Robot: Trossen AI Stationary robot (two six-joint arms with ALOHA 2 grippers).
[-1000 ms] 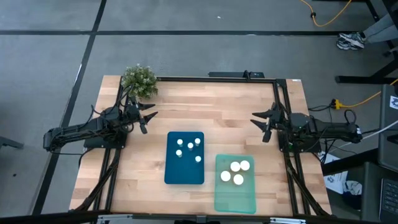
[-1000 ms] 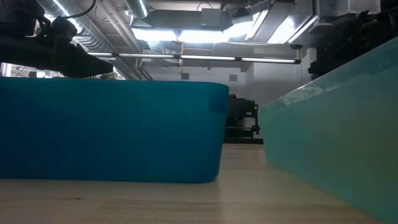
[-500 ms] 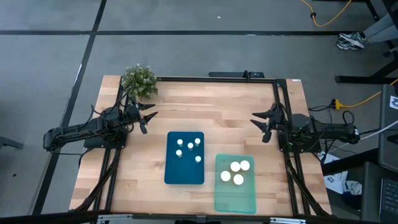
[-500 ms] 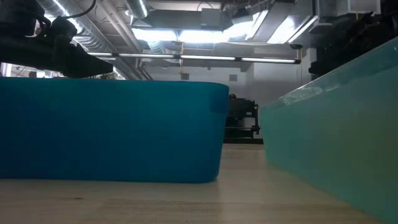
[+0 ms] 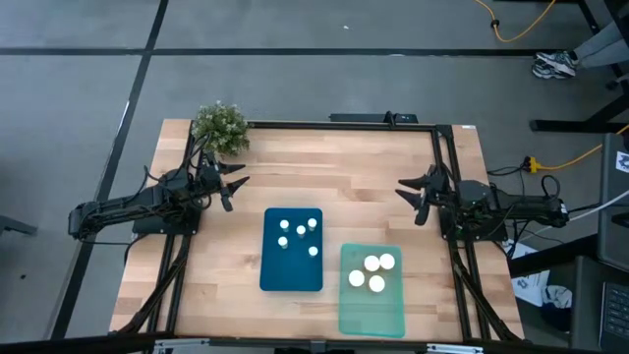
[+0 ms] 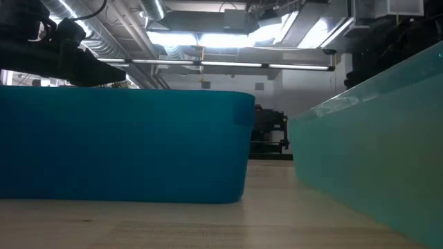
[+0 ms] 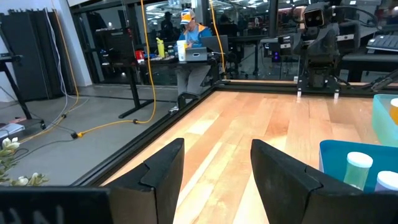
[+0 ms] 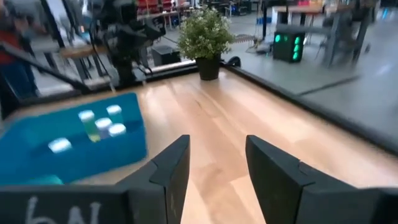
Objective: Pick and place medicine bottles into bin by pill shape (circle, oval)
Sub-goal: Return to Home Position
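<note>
- Medicine bottles [image 5: 301,230], high view: all nine stand upright in bins, none on the bare surface [image 5: 334,177]. Five small caps are in the dark blue bin [image 5: 292,283]. Four larger caps are in the light teal bin [image 5: 371,317], just beside it on the right arm's side. Splitting them between the bins is the shape sort, but pill shape itself isn't readable from above.
- Arms, high view: left tool [image 5: 237,193] is released and empty at the left edge of the surface, near the potted plant [image 5: 218,126]. Right tool [image 5: 409,203] is released and empty at the right edge. Both are well apart from the bins and tucked close to their bases. This reads as the parked pose, clear of the bins so nothing gets knocked.
- Low view: only the two bin walls show, dark blue and light teal, apart with a strip of surface between them. The walls hide the bottles. Dark arm parts sit high on both sides, off the surface.
- Left wrist view: fingers are spread with nothing between them. A corner of the dark blue bin shows two capped bottles standing inside, with the light teal bin behind it. A person [image 7: 193,46] sits at a desk in the room beyond.
- Right wrist view: fingers are spread, nothing held. The dark blue bin shows several caps, and the plant stands at the far corner.
- Judgement: no picks remain, so the only step open is settling at home.
</note>
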